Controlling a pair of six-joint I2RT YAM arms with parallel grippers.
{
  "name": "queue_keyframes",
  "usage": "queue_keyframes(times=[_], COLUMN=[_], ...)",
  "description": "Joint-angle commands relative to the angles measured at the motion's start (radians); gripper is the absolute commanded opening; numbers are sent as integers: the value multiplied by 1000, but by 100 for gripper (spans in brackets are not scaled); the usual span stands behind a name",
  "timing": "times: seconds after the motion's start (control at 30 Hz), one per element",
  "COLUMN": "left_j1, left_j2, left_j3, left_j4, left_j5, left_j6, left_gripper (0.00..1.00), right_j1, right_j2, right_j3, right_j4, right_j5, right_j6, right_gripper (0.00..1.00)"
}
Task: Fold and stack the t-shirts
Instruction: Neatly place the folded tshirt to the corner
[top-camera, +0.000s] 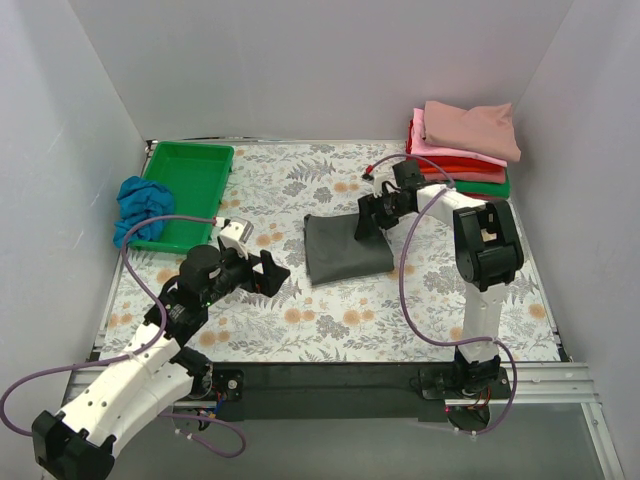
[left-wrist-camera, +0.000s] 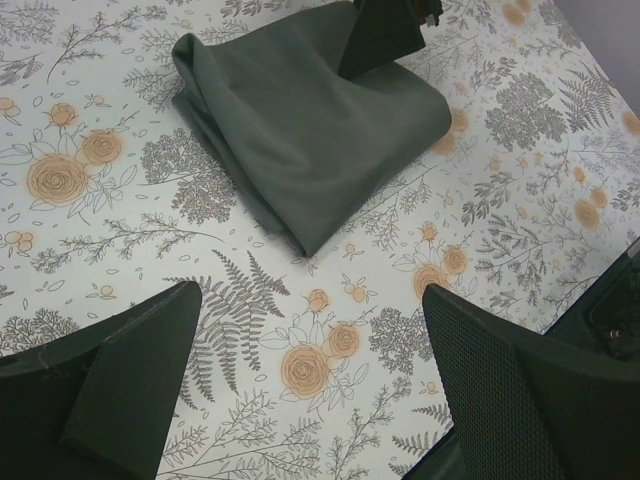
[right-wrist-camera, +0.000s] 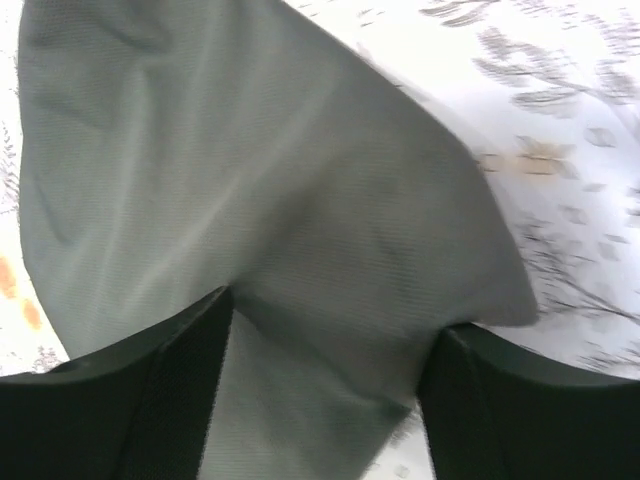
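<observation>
A dark charcoal grey t-shirt (top-camera: 345, 250) lies folded in the middle of the table. My right gripper (top-camera: 368, 224) is at its far right corner. In the right wrist view this gripper (right-wrist-camera: 325, 310) has its jaws spread wide, and the grey cloth (right-wrist-camera: 300, 180) lies between and beyond them. My left gripper (top-camera: 274, 272) is open and empty just left of the shirt. In the left wrist view it (left-wrist-camera: 310, 300) hovers over bare tablecloth with the shirt (left-wrist-camera: 310, 130) ahead. A stack of folded t-shirts (top-camera: 465, 140) stands at the back right, dusty rose on top. A bright blue t-shirt (top-camera: 140, 205) lies crumpled at the left.
A green plastic tray (top-camera: 190, 175) stands at the back left, with the blue shirt over its left rim. White walls close in the table on three sides. The flowered tablecloth (top-camera: 330, 320) covers the table.
</observation>
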Motion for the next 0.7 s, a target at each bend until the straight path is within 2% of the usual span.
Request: queue_keyframes(times=[0.0,0.1,0.13,0.2,0.23,0.27,0.33,0.53,0.67], left_j1=[4,4,4,6,4,6,6,4,4], left_j2=[-27,-39,-42,-42,-42,-42,-41,-41,-41], left_j3=[5,3,2,2,3,2,2,0,2], left_j4=[13,19,18,19,19,19,19,21,19], left_j5=[21,27,27,30,31,33,33,27,28], left_j6=[7,9,7,7,7,9,9,9,12], left_gripper=[92,92,92,92,92,92,92,92,92], right_j1=[26,19,19,11,9,5,-7,-38,-38], right_j2=[26,32,36,45,58,64,75,9,-57], right_j3=[-63,-49,-44,-27,-18,-9,22,104,147], right_j4=[-54,-55,-57,-62,-72,-77,-89,-134,-146], right_j5=[9,37,38,34,25,5,-27,-283,-331], right_j6=[41,47,47,41,36,32,24,-10,-14], right_gripper=[73,53,39,24,6,1,1,1,1])
